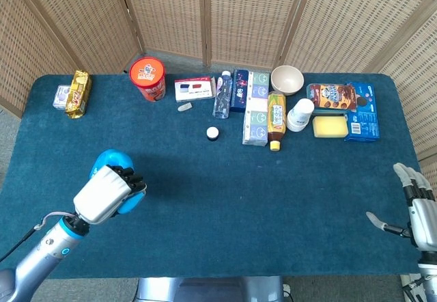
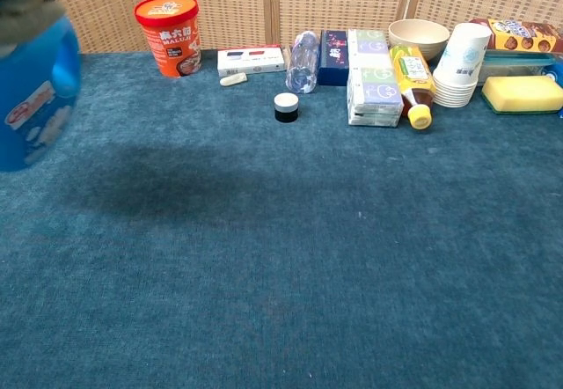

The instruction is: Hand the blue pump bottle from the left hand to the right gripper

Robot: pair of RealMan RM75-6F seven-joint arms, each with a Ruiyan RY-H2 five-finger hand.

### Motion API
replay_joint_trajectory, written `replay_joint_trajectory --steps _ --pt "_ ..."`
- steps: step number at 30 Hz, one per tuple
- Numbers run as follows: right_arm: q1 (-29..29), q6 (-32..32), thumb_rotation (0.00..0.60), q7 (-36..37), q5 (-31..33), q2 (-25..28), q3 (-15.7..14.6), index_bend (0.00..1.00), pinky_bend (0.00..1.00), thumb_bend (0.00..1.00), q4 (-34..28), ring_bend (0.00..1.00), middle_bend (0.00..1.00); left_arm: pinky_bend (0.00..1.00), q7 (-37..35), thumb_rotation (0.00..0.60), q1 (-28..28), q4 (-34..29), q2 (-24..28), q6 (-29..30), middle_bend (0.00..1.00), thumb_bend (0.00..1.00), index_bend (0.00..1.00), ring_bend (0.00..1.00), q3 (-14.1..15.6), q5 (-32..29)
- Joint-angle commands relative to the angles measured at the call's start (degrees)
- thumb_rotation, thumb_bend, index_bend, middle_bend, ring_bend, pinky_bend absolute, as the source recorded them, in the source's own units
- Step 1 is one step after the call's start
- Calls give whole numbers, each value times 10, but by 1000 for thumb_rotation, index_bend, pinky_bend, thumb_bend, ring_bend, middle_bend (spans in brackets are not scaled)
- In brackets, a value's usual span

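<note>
My left hand (image 1: 106, 191) grips the blue pump bottle (image 1: 113, 162) above the near left of the table; its fingers wrap the bottle's body. In the chest view the blue pump bottle (image 2: 35, 90) fills the top left corner, blurred and raised off the cloth, with part of the left hand (image 2: 26, 2) over its top. My right hand (image 1: 415, 203) hangs at the table's near right edge, far from the bottle, fingers apart and holding nothing. The chest view does not show the right hand.
The blue table (image 1: 225, 206) carries a back row: snack packs (image 1: 75, 93), an orange tub (image 1: 148, 78), boxes (image 1: 256, 107), a clear bottle (image 1: 222, 93), a tea bottle (image 1: 276, 119), a bowl (image 1: 287, 78), stacked cups (image 1: 299, 114), a sponge (image 1: 330, 126), cookies (image 1: 341, 97). A small capped jar (image 1: 213, 133) stands in front.
</note>
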Motion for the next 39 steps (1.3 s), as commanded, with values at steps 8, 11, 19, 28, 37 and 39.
replay_joint_trajectory --steps 8,11,19,28,37,39 --pt "62 -32 518 232 -89 23 -14 0 78 0 10 7 92 821 -131 600 -70 -52 -34 -56 722 469 774 663 -49 -46" --pt "90 -54 518 255 -105 27 -14 0 81 0 0 7 92 821 -125 600 -93 -74 -57 -84 722 469 774 662 -62 -64" --pt "136 -100 521 311 -101 20 -11 0 98 0 -15 13 92 821 -109 600 -133 -112 -103 -128 722 469 773 662 -87 -115" --pt "173 -132 522 325 -104 -5 -19 0 98 0 -32 13 91 821 -65 600 -185 -100 -185 -140 722 469 774 662 -131 -154" --pt "190 -131 522 363 -110 -15 -28 0 99 0 -32 14 92 821 -41 600 -226 -55 -256 -147 722 469 773 662 -152 -190" --pt "196 -131 522 369 -114 -19 -30 0 99 0 -33 15 92 821 -41 600 -234 -46 -273 -146 722 469 774 662 -156 -197"
